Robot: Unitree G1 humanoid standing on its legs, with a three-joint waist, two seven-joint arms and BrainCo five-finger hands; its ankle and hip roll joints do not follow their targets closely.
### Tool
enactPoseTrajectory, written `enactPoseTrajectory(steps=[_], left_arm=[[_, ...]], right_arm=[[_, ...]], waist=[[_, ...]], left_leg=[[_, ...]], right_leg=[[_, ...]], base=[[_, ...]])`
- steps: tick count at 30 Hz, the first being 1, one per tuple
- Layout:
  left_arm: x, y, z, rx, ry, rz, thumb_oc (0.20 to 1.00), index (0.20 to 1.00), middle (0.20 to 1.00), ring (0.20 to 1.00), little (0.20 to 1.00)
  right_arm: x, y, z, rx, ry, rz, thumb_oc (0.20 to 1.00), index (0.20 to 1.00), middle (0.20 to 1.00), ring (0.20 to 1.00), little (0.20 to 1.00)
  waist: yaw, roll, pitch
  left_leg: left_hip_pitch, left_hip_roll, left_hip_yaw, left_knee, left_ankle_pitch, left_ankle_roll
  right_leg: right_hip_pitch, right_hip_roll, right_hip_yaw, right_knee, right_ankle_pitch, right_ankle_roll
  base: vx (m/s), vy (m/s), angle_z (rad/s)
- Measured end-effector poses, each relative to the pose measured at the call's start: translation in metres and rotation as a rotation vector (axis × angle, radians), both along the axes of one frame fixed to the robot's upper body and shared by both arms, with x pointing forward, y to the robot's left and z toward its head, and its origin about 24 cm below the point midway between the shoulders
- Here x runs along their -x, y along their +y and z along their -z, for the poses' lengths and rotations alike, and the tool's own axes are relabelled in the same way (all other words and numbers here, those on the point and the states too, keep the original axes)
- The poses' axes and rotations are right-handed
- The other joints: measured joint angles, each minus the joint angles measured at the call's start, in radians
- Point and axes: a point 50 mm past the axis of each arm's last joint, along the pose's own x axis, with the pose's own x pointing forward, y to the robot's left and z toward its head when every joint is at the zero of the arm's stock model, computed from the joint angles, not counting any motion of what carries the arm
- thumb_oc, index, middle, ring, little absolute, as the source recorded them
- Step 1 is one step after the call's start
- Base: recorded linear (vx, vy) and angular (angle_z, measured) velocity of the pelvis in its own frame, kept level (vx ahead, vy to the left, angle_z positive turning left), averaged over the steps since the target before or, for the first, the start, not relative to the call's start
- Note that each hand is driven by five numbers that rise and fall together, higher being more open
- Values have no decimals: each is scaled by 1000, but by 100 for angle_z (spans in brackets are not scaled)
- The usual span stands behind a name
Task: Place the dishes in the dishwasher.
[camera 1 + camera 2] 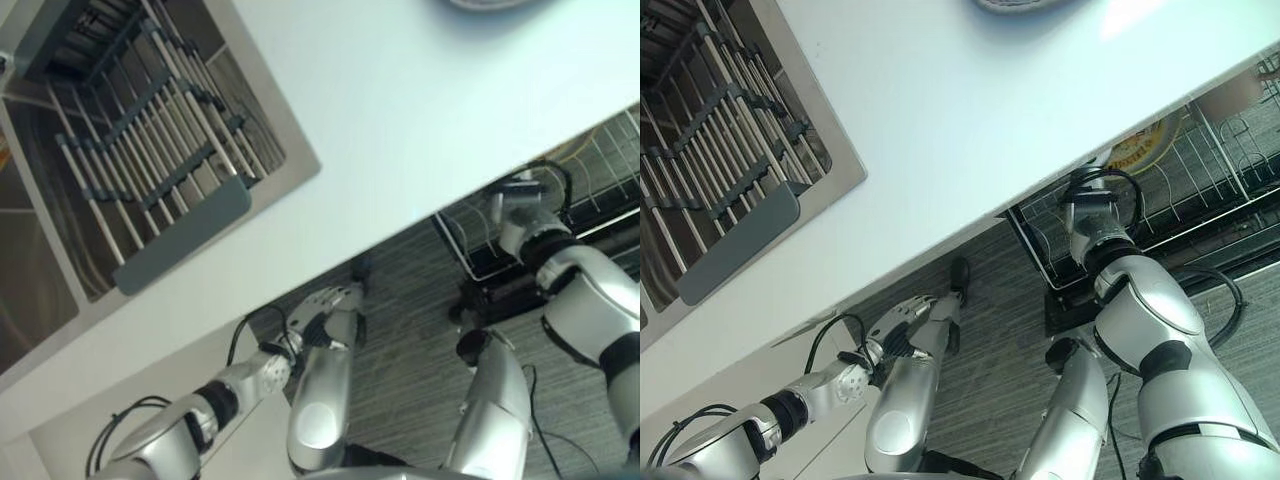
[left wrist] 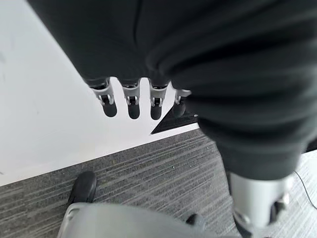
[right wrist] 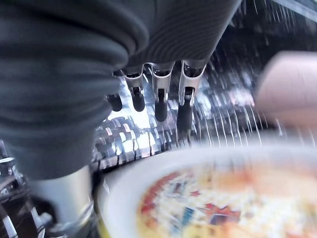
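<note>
A plate with a yellow rim and a colourful pattern (image 3: 213, 208) stands in the dishwasher's wire rack (image 1: 1210, 190), partly under the counter edge; it also shows as the plate (image 1: 1145, 145). My right arm reaches under the counter into that rack. My right hand (image 3: 159, 94) has straight fingers that hover just above the plate's rim without curling round it. My left hand (image 1: 325, 305) hangs relaxed and empty below the counter's front edge, over the carpet. A grey cloth (image 1: 1025, 4) sits on the counter at the far edge of view.
The white counter (image 1: 420, 120) overhangs the dishwasher rack. A sink (image 1: 290, 150) at the left holds a ribbed drying rack (image 1: 150, 150). A pale pinkish object (image 3: 290, 87) stands in the dishwasher rack beside the plate. Grey carpet (image 2: 148, 168) lies below.
</note>
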Motion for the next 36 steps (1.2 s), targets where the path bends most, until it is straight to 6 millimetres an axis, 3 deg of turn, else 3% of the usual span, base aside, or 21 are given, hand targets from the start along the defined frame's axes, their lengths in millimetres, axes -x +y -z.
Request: enactPoseTrajectory(steps=[2, 9, 13, 15, 16, 17, 21, 27, 28, 34, 36], left_arm=[[-4, -4, -4, 16, 14, -9, 1000, 1000, 1000, 1000, 1000], [-26, -12, -21, 47, 9, -56, 1000, 1000, 1000, 1000, 1000], [-23, -11, -17, 43, 31, -60, 1000, 1000, 1000, 1000, 1000], [-19, -10, -11, 59, 77, -91, 1000, 1000, 1000, 1000, 1000], [-18, -10, -10, 62, 83, -97, 1000, 1000, 1000, 1000, 1000], [-18, -10, -9, 82, 97, -117, 1000, 1000, 1000, 1000, 1000], [-13, -16, -3, 101, 125, -121, 1000, 1000, 1000, 1000, 1000], [-4, -4, 13, 96, 199, -194, 1000, 1000, 1000, 1000, 1000], [-1, 3, 20, 97, 236, -235, 1000, 1000, 1000, 1000, 1000], [10, 18, 35, 83, 322, -300, 1000, 1000, 1000, 1000, 1000], [26, 24, 49, 63, 382, -322, 1000, 1000, 1000, 1000, 1000]], right_arm=[[-3, 2, 10, -167, 117, -24, 1000, 1000, 1000, 1000, 1000], [-7, 12, 8, -204, 209, -90, 1000, 1000, 1000, 1000, 1000], [-8, 14, 9, -298, 208, -115, 1000, 1000, 1000, 1000, 1000], [-8, 22, 11, -729, 146, -168, 1000, 1000, 1000, 1000, 1000], [-7, 24, 13, -813, 135, -177, 1000, 1000, 1000, 1000, 1000], [-7, 29, 19, -1003, 109, -194, 1000, 1000, 1000, 1000, 1000], [-1, 37, 45, -1191, 141, -207, 1000, 1000, 1000, 1000, 1000], [11, 59, 79, -1471, 227, -271, 1000, 1000, 1000, 1000, 1000], [16, 67, 94, -1578, 284, -292, 1000, 1000, 1000, 1000, 1000], [28, 73, 123, -1627, 392, -233, 1000, 1000, 1000, 1000, 1000], [37, 70, 140, -1634, 423, -174, 1000, 1000, 1000, 1000, 1000]], waist=[[-2, 0, 0], [-12, 4, -3], [-13, 5, -3], [-21, 6, -4], [-25, 6, -4], [-37, 6, -4], [-55, 7, -5], [-107, 7, -5], [-118, 6, -5], [-143, -13, -17], [-149, -35, -54]], left_leg=[[1, -1, 2, 0, 0, 0], [8, -2, 7, 17, -3, 4], [15, -6, 15, 18, -2, 6], [41, -9, 30, 17, -6, 12], [48, -9, 30, 16, -6, 12], [67, -11, 34, 13, -9, 15], [124, -18, 60, -2, -14, 22], [213, -18, 75, -21, -19, 30], [272, -18, 88, -39, -20, 31], [400, -11, 111, -76, -27, 30], [446, -9, 117, -106, -28, 33]], right_leg=[[0, 0, 2, 0, 2, 0], [9, -1, 11, -2, 11, -2], [9, 1, 26, -12, 21, -1], [29, 2, 39, -24, 33, 2], [36, 4, 40, -28, 35, 3], [57, 4, 42, -39, 40, 6], [105, 9, 62, -75, 58, 16], [203, 25, 68, -137, 85, 27], [253, 30, 75, -152, 88, 32], [375, 50, 82, -201, 94, 48], [419, 62, 82, -241, 103, 59]], base=[[26, 44, -1], [18, 33, -2], [22, 48, -8], [32, 71, -13], [36, 91, -7], [28, 67, -5], [19, 59, -13], [26, 29, -10], [51, 1, -15], [59, -9, -11], [82, -14, -11]])
